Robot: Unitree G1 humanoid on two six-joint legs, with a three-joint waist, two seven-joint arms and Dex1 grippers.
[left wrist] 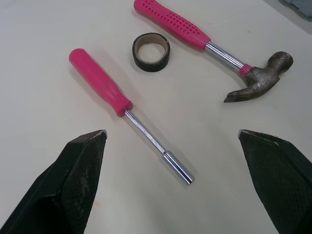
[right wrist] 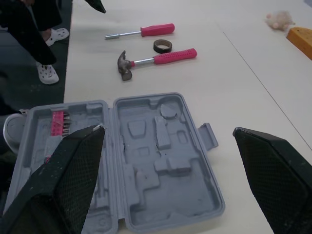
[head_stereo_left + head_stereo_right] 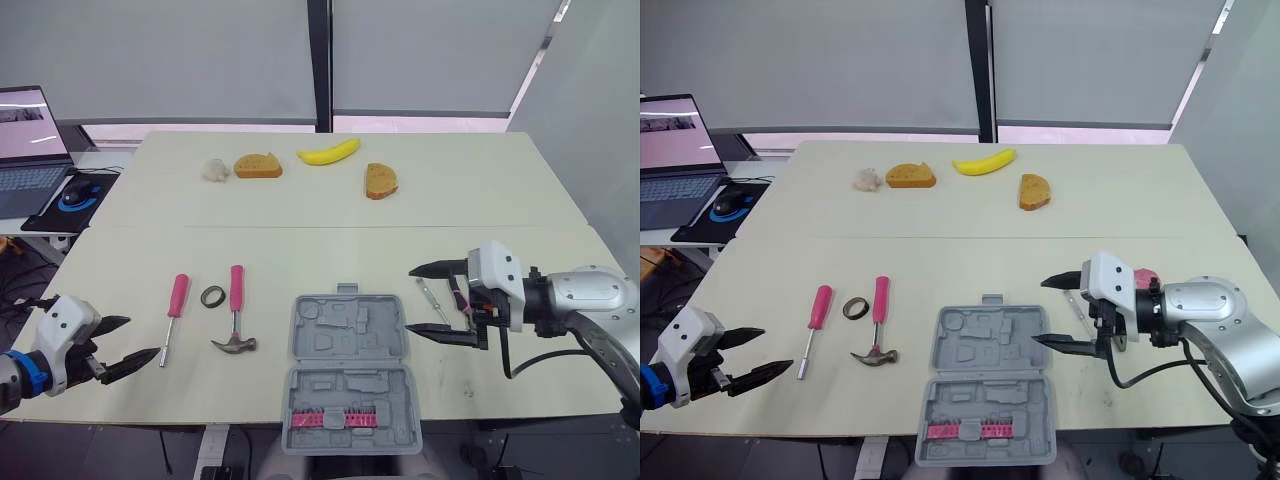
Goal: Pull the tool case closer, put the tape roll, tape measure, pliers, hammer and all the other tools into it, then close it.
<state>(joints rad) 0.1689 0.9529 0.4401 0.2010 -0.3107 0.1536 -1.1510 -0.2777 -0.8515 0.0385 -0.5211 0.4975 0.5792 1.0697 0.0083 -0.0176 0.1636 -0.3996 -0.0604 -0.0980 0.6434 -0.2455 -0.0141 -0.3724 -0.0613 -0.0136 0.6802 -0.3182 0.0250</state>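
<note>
The grey tool case (image 3: 350, 370) lies open at the table's front edge, with a pink bit strip (image 3: 333, 418) in its near half. To its left lie a pink-handled hammer (image 3: 235, 312), a small black tape roll (image 3: 212, 296) and a pink-handled screwdriver (image 3: 174, 310). My left gripper (image 3: 140, 338) is open, low over the table just left of the screwdriver's tip. My right gripper (image 3: 410, 299) is open beside the case's right edge. A small silver tool (image 3: 432, 298) lies on the table below it, and something pink (image 3: 1147, 277) is partly hidden behind it.
Two bread slices (image 3: 258, 165) (image 3: 380, 180), a banana (image 3: 328, 152) and a small pale lump (image 3: 215, 170) lie at the table's far side. A laptop (image 3: 30, 150) and a mouse (image 3: 75, 195) sit on a side table at far left. A person's white shoes (image 2: 46, 73) stand past the table's front edge.
</note>
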